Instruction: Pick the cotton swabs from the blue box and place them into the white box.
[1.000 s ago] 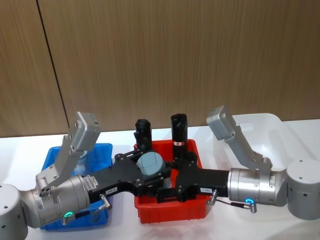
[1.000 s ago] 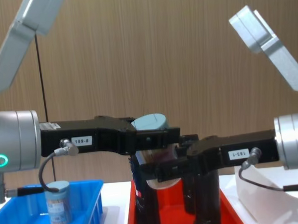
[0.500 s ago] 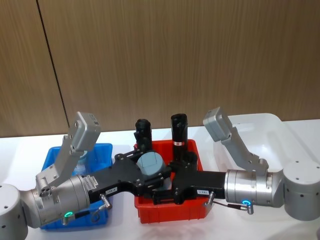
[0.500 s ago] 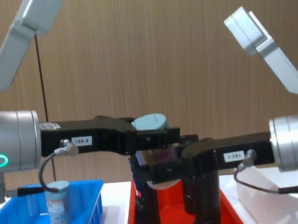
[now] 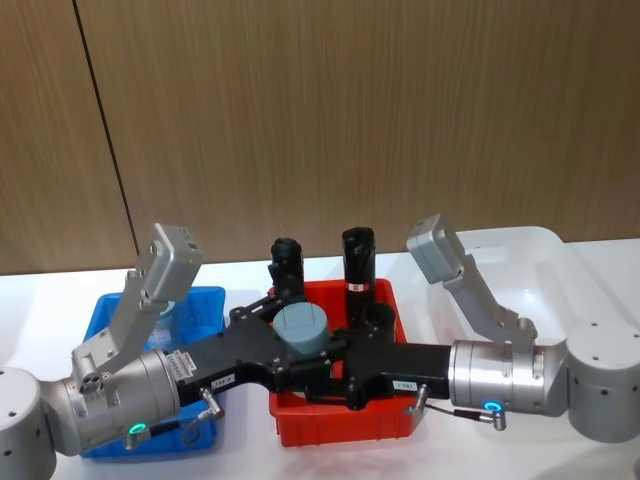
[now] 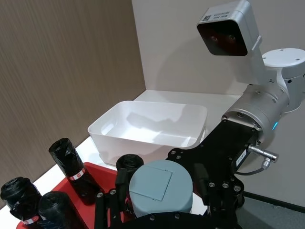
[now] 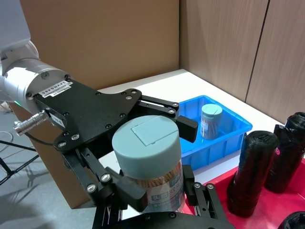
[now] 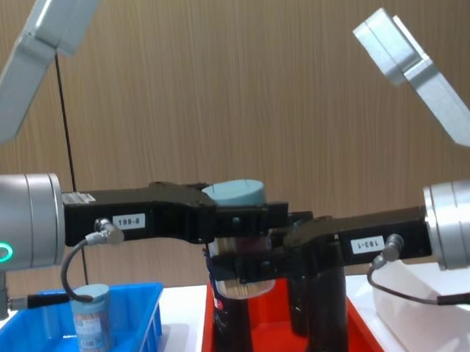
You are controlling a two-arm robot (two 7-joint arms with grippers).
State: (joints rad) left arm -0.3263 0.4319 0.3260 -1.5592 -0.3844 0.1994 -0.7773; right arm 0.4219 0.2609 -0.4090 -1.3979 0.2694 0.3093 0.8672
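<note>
A cotton swab jar [image 7: 147, 143] hangs above the red tray [image 5: 345, 425] at the middle of the white table [image 5: 40, 300], clear of the tray floor. Only the right gripper has it. The left gripper [image 8: 249, 219] reaches in from 8 o'clock in the head view with its fingers opening around the jar just under the lid. The right gripper [image 8: 240, 267] comes from 4 o'clock, its fingers pressed to the labelled body lower down. Tall black cylinders [image 5: 358, 255] stand in the tray at 12 o'clock of the jar, close behind it, and one more [image 5: 378, 318] stands at about 2 o'clock beside the right gripper. The blue box [image 5: 205, 300] sits at 9 o'clock of the tray and holds a second jar [image 8: 93, 317], standing upright. The white box [image 6: 147, 138] lies at 3 o'clock of the tray, just past the tray's edge. The held jar stands upright, long axis vertical, its pale blue lid up and level. Its label faces the right wrist camera, with swab sticks visible through the clear wall above it. From the chest, the jar's base shows below the right gripper's fingers, with the dark cylinders behind it. From the head, the lid covers the body. The left arm's grey link crosses the blue box there, so the second jar is hard to make out, and the right arm hides the white box's near corner.
</note>
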